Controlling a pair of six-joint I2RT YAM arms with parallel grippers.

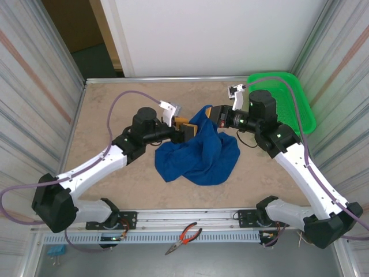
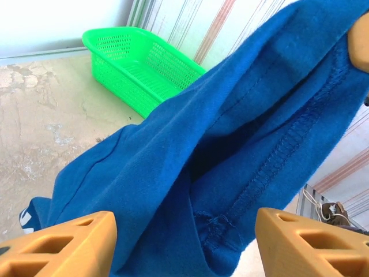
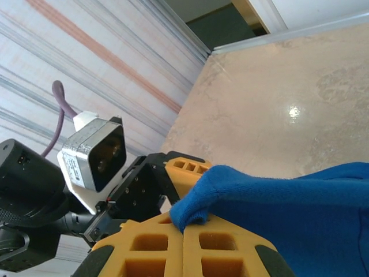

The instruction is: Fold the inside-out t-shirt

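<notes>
A: Bright, even light from overhead here, and the white wall [image 1: 219,34] up top nearly washes out.
B: Shadows are soft, just a faint rim under the t-shirt [image 1: 199,153].
A: Right wrist view: one hot glare spot on the table [image 3: 271,86]!
B: Left wrist view: the cloth's stitching is crisp, the near orange fingers [image 2: 57,248] a touch soft.

Free room: I see bare desk [image 1: 109,104] at far left.
In my way: t-shirt [image 1: 199,156] heaped mid-desk; green basket [image 1: 302,107] in the far-right corner.
</notes>
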